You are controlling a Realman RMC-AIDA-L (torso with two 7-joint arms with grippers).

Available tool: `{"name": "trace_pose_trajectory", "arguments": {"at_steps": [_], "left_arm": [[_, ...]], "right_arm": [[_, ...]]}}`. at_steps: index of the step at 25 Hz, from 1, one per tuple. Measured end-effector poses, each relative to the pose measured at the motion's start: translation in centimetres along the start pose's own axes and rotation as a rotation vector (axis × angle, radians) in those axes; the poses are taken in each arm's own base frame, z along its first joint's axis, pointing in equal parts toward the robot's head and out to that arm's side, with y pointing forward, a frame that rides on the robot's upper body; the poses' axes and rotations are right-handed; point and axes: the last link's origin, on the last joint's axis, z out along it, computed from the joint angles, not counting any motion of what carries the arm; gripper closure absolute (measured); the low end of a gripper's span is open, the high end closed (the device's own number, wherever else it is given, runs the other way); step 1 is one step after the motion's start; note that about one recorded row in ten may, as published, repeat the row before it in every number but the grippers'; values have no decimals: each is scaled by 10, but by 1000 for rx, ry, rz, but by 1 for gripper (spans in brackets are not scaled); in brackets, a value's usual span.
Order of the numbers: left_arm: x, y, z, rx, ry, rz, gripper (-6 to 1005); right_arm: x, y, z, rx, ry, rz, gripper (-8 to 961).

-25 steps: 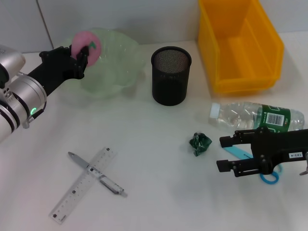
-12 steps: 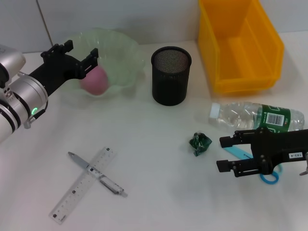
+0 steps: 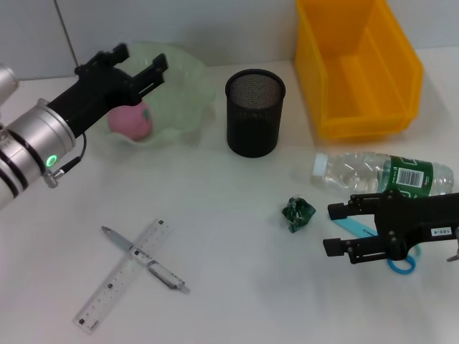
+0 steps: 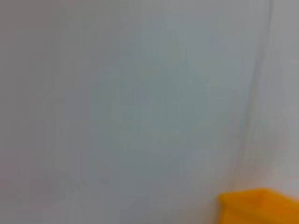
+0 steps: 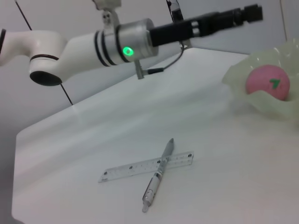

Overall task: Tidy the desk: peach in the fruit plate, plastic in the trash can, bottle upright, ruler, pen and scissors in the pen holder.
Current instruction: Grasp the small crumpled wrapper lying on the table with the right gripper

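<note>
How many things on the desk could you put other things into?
3: the pale green fruit plate at the back left holding the peach, the black mesh pen holder in the middle, the yellow bin at the back right.

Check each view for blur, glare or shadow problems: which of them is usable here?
Head view: sharp and evenly lit, soft shadows, peach in the fruit plate readable. Left wrist view: out of focus, only a blank wall and an orange corner. Right wrist view: pen and ruler clear, slight softness farther off.

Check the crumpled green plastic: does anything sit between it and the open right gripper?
Nothing visible does. The crumpled green plastic lies on bare desk just off the right gripper, whose fingers are spread; the bottle lies behind, the scissors under the gripper.
</note>
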Motion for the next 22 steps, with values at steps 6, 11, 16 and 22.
{"name": "trace_pose_trajectory", "arguments": {"at_steps": [6, 11, 16, 22], "left_arm": [[20, 29, -33, -285, 5, -82, 207], [18, 40, -66, -467, -130, -94, 207], [1, 49, -93, -622, -318, -58, 207], [-8, 49, -98, -635, -402, -59, 215]], "right_arm": [[0, 0, -1, 3, 0, -1, 206], [0, -1, -2, 6, 2, -3, 206], [-2, -3, -4, 11, 5, -4, 206], [-5, -4, -6, 16, 9, -19, 207]]}}
